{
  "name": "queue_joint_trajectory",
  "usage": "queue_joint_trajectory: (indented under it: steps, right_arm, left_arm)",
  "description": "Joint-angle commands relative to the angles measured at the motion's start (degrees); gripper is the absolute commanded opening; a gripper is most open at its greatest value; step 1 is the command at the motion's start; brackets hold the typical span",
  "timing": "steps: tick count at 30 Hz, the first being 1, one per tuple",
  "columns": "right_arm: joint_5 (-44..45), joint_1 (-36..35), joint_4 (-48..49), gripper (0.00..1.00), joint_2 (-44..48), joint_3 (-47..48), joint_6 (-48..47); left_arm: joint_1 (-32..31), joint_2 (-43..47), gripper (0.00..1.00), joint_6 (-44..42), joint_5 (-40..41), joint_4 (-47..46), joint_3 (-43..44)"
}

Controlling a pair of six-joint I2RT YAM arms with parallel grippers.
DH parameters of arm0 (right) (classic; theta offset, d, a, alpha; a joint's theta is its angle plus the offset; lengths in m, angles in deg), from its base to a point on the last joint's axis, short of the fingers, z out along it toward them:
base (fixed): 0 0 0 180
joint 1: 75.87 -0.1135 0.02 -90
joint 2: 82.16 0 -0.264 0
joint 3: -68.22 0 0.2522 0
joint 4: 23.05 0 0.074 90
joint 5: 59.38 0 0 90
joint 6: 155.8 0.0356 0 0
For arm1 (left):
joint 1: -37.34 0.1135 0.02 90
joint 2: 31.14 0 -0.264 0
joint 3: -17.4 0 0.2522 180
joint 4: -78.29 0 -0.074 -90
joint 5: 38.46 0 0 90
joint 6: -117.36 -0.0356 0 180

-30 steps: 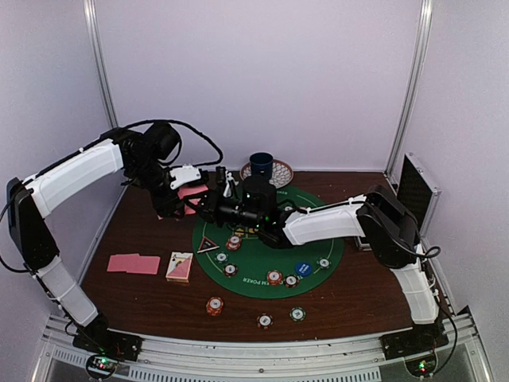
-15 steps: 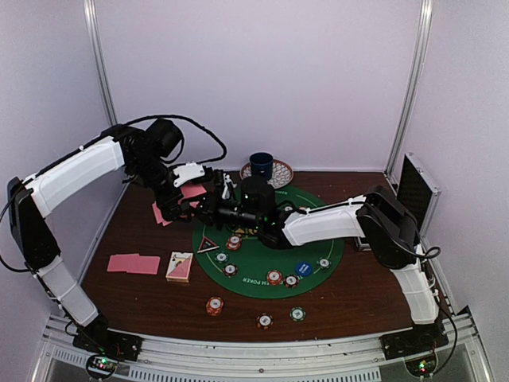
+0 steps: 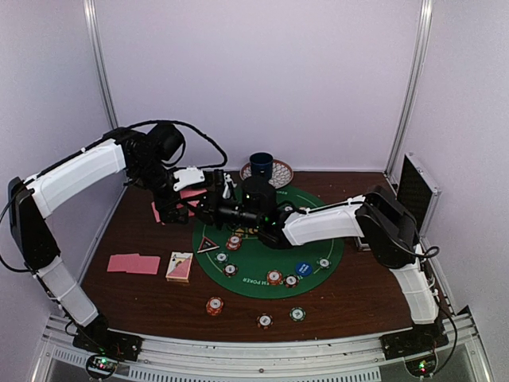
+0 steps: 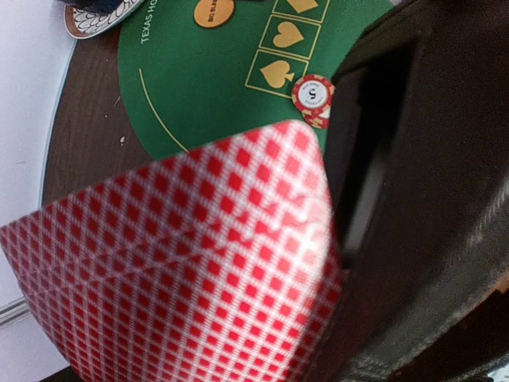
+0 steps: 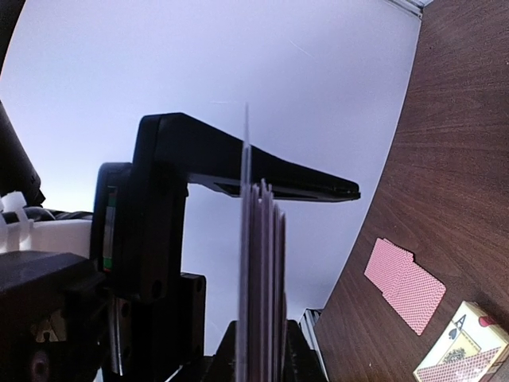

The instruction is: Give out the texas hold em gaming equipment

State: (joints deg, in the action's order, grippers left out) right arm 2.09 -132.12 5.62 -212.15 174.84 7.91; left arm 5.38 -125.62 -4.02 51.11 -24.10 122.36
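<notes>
My right gripper [image 3: 208, 205] reaches left over the green mat's [image 3: 254, 293] far-left edge, shut on an upright stack of pink-backed cards [image 5: 261, 278] seen edge-on, with one card standing higher. My left gripper [image 3: 199, 187] hangs open right beside that stack, and one black finger [image 5: 262, 171] shows behind the cards. Patterned card backs [image 4: 175, 263] fill the left wrist view. A loose pink card [image 3: 159, 212] lies left of the grippers. Two pink cards [image 3: 134, 263] and a card box [image 3: 180, 267] rest at the front left. Chips [image 3: 274, 277], a blue disc [image 3: 303, 269] and the triangle marker [image 3: 208, 244] sit on the mat.
A dark blue cup [image 3: 261, 165] on a patterned saucer [image 3: 281, 172] stands at the back of the mat. A black case [image 3: 416, 191] leans at the right edge. Three chips [image 3: 215, 305] lie on the wood in front of the mat.
The left gripper opened and shifted slightly. The loose pink card still lies left of the grippers. The right arm kept still with its stack.
</notes>
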Motion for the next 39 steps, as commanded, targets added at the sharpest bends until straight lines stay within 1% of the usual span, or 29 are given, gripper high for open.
queue_joint_trajectory:
  steps: [1,3,4,7,10,12,13,18,24,28,30,32,39]
  right_arm:
    - [-1.44,-0.09,4.75,0.00,-0.13,0.96,0.61]
    - [-1.60,-0.09,4.49,0.00,0.00,0.92,0.42]
    - [-1.69,-0.02,4.23,0.00,-0.01,0.92,0.32]
    - [-1.87,0.15,4.20,0.00,-0.04,0.28,0.55]
    - [-1.83,0.41,4.82,0.00,-0.30,-0.92,1.71]
    - [-2.15,0.57,4.82,0.00,-0.65,-1.22,2.32]
    - [-2.34,0.61,4.85,0.00,-0.78,-1.33,2.47]
    - [-3.36,0.57,5.26,0.00,-1.11,-1.91,3.35]
    - [-3.90,0.80,6.16,0.02,-1.18,-2.52,3.83]
    - [-4.07,0.87,7.15,0.07,-1.67,-2.11,4.57]
    - [-4.17,0.88,7.95,0.11,-2.11,-1.83,5.20]
    - [-4.12,0.92,8.92,0.16,-2.48,-1.68,5.82]
    - [-3.38,1.05,9.79,0.27,-2.61,-1.23,5.92]
  left_arm:
    - [-0.20,2.11,0.98,0.25,0.55,-2.59,1.02]
    - [-0.20,2.40,0.98,0.18,0.43,-2.58,1.16]
    - [-0.20,2.56,0.96,0.17,-1.39,-2.54,1.11]
    - [-0.20,2.71,0.90,0.58,-3.08,-2.18,0.86]
    - [-0.20,2.85,0.81,0.83,-3.24,-2.22,-0.24]
    - [-0.27,2.75,0.72,0.96,-3.24,-2.22,-1.39]
    - [-0.29,2.66,0.70,1.01,-3.36,-2.21,-2.11]
    - [-0.76,2.27,0.71,1.65,-3.52,-4.10,-6.41]
    - [-0.91,0.78,0.58,1.53,-3.36,-4.16,-6.86]
    - [-0.91,-0.17,0.47,1.32,-3.27,-4.05,-6.34]
    - [-0.91,-0.84,0.42,1.29,-3.92,-3.37,-5.68]
    - [-0.86,-1.67,0.40,1.59,-4.54,-2.70,-4.96]
    - [-0.91,-2.96,0.40,2.58,-6.45,-1.01,-2.57]
